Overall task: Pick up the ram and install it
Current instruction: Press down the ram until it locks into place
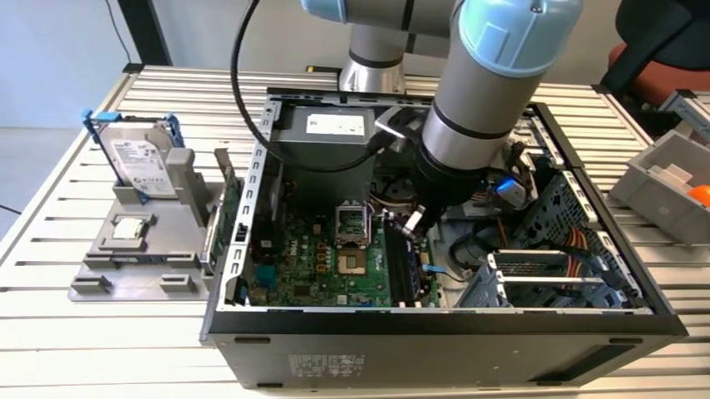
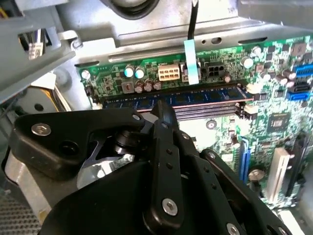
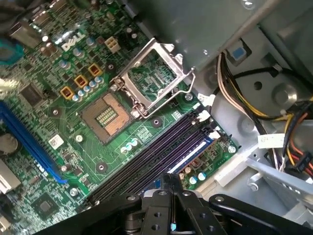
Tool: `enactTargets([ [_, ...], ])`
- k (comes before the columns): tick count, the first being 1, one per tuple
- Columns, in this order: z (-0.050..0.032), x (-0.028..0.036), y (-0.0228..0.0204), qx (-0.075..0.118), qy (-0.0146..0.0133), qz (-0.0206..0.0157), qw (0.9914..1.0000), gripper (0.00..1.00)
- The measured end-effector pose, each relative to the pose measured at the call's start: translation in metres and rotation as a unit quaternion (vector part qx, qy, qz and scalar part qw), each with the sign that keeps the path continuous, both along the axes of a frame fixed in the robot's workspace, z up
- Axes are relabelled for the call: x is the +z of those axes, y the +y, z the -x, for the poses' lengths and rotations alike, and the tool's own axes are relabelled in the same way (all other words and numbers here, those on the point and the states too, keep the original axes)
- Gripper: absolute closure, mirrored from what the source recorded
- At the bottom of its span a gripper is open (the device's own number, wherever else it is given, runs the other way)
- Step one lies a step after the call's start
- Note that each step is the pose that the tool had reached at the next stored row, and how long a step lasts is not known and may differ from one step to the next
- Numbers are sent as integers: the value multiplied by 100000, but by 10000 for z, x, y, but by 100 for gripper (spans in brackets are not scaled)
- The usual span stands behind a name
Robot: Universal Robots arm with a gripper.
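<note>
- Computer case [image 1: 444, 320]: an open metal box lying on a slatted table [image 1: 111, 357], seen from above in the exterior view. It holds every part listed in the next five items.
- Motherboard [image 1: 322, 270]: a green board on the case floor, toward 8 o'clock inside the case. Its processor socket [image 1: 351, 223] stands bare with its metal frame lifted [image 3: 154, 81].
- Power supply [image 1: 327, 137]: a grey block at 11 o'clock inside the case.
- Drive cage [image 1: 544, 278]: perforated sheet metal at 4 o'clock inside the case, with coloured cables [image 3: 234, 93] near it.
- The ram [image 1: 397, 266]: a dark blue stick standing on edge in one of the long memory slots [image 3: 146, 164], just at 3 o'clock of the socket. The second wrist view shows its full length [image 2: 205, 96] lying along the slot.
- Gripper [image 1: 413, 226]: reaches down into the case centre on the arm. In both wrist views its black fingers are drawn together with no gap [image 2: 164, 110] [image 3: 169, 178]. Their tips are at the ram's upper edge; whether they pinch the board cannot be told.
- Grey holder [image 1: 133, 274]: on the table at 9 o'clock of the case. It carries an upright hard drive [image 1: 139, 162] in a blue-tabbed frame, a small square chip [image 1: 131, 227], and a green expansion card [image 1: 229, 220] on edge beside the case wall.
- Grey bin [image 1: 666, 179]: at 2 o'clock of the case, with an orange object [image 1: 699, 195] inside.
</note>
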State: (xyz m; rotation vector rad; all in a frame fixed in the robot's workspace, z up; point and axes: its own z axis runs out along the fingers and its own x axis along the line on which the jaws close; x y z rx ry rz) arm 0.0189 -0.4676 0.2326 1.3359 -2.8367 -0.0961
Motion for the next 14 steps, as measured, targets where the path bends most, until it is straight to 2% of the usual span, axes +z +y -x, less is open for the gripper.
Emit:
enactTargets([
  [4, 0, 0, 0, 3388, 3, 1, 99943, 100],
  [7, -1, 0, 0, 5808, -1, -4, 99831, 100],
  [11, -1, 0, 0, 8897, 2, -2, 99603, 100],
  [14, -2, 0, 0, 11219, 2, 0, 99369, 100],
])
